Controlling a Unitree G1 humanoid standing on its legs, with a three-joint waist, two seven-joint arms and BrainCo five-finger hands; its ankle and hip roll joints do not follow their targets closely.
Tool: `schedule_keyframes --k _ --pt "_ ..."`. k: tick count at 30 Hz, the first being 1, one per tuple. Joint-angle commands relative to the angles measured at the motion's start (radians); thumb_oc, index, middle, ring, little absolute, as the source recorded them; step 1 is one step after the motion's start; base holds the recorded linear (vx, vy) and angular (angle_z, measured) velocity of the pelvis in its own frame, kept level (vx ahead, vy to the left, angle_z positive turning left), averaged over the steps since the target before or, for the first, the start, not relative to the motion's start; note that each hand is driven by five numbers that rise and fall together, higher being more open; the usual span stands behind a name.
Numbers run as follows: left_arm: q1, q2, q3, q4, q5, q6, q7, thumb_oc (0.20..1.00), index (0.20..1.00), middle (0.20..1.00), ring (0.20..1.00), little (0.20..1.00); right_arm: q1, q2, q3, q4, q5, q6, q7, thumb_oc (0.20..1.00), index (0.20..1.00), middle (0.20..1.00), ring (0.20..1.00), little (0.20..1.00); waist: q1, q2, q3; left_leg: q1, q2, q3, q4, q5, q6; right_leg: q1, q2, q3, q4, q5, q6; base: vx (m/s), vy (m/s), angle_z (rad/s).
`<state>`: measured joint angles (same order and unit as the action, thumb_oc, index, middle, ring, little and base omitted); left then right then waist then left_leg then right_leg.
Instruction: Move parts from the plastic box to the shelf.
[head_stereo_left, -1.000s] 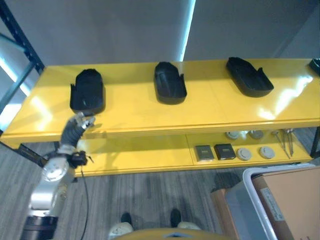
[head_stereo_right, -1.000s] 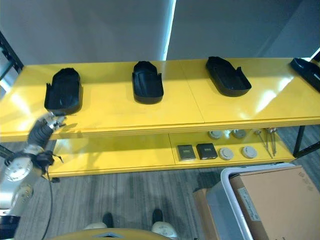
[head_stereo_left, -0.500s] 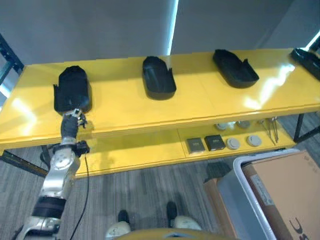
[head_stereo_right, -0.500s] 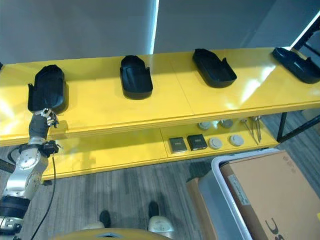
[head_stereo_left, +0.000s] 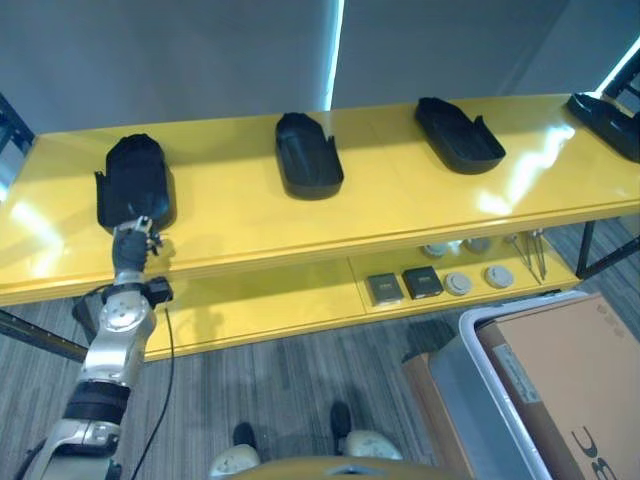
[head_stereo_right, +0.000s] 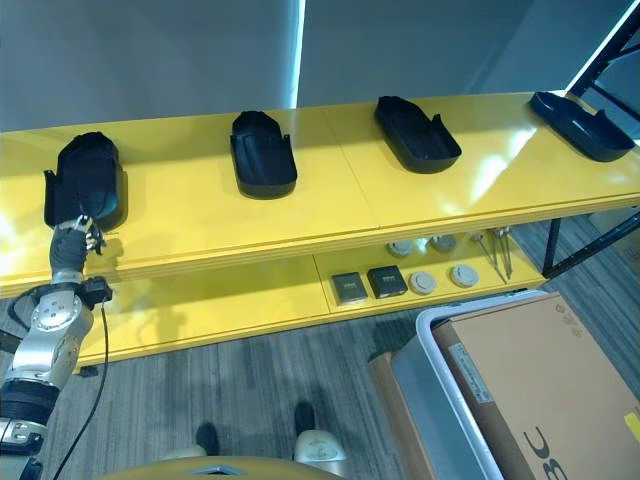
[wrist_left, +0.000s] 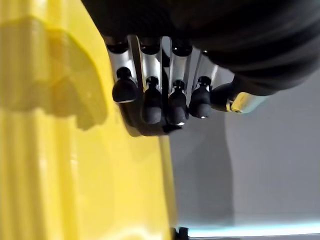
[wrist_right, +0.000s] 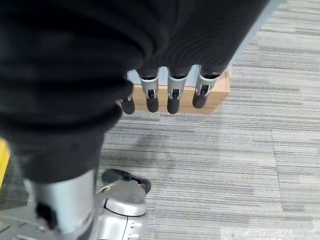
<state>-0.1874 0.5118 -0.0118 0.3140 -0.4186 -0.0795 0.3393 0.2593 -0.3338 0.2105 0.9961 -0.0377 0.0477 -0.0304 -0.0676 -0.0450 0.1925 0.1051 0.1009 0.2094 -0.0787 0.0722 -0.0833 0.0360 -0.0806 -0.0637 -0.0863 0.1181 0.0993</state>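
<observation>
Hovering by the leftmost black moulded part (head_stereo_left: 134, 183) on the yellow shelf (head_stereo_left: 250, 215), our left hand (head_stereo_left: 130, 240) held nothing, fingers closed; our right hand (wrist_right: 165, 90) was empty too, fingers spread. We judged the part stiff, light, best gripped at its rim.

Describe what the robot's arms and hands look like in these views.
The left arm is built of silver-grey metal segments with a dark band low on the forearm and a black ribbed cover over the wrist. The left hand has silver fingers ending in rounded dark tips, with a silver thumb apart from them. The right hand matches: black ribbed cover, silver fingers, dark tips.
</observation>
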Motion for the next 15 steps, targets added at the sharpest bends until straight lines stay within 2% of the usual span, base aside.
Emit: schedule_keyframes --k 1,2,8,15 --pt "-0.109 0.064 0.004 0.066 0.049 -0.062 0.055 0.200 0.200 0.200 0.200 0.200 -0.026 -0.049 0.052 0.011 -0.007 0.007 0.005 1.000 1.000 1.000 1.000 1.000 -0.013 -0.005 0.004 -0.091 0.026 -0.035 0.120 -0.053 0.039 -0.018 -0.044 0.005 0.095 -0.058 0.066 0.00 0.000 0.00" --pt "-0.137 0.080 0.006 0.131 0.047 -0.077 0.061 0.200 0.200 0.200 0.200 0.200 -0.033 -0.055 0.060 0.015 -0.006 0.002 0.015 1.000 1.000 1.000 1.000 1.000 -0.018 -0.007 0.009 -0.097 0.030 -0.034 0.130 -0.054 0.040 -0.023 -0.043 0.010 0.100 -0.057 0.066 0.00 0.000 0.00" --pt "-0.212 0.135 0.010 0.232 0.040 -0.103 0.046 0.200 0.200 0.200 0.200 0.200 -0.037 -0.065 0.078 0.007 -0.006 0.001 0.031 1.000 1.000 1.000 1.000 1.000 -0.030 -0.012 0.014 -0.103 0.039 -0.029 0.139 -0.052 0.038 -0.028 -0.037 0.019 0.100 -0.052 0.063 0.00 -0.001 -0.01" --pt "-0.268 0.181 0.005 0.252 0.038 -0.101 0.030 0.200 0.200 0.200 0.200 0.200 -0.036 -0.075 0.082 0.012 -0.011 0.001 0.039 1.000 1.000 1.000 1.000 1.000 -0.035 -0.016 0.012 -0.097 0.043 -0.025 0.135 -0.048 0.037 -0.023 -0.033 0.020 0.097 -0.049 0.063 0.00 0.000 0.00"
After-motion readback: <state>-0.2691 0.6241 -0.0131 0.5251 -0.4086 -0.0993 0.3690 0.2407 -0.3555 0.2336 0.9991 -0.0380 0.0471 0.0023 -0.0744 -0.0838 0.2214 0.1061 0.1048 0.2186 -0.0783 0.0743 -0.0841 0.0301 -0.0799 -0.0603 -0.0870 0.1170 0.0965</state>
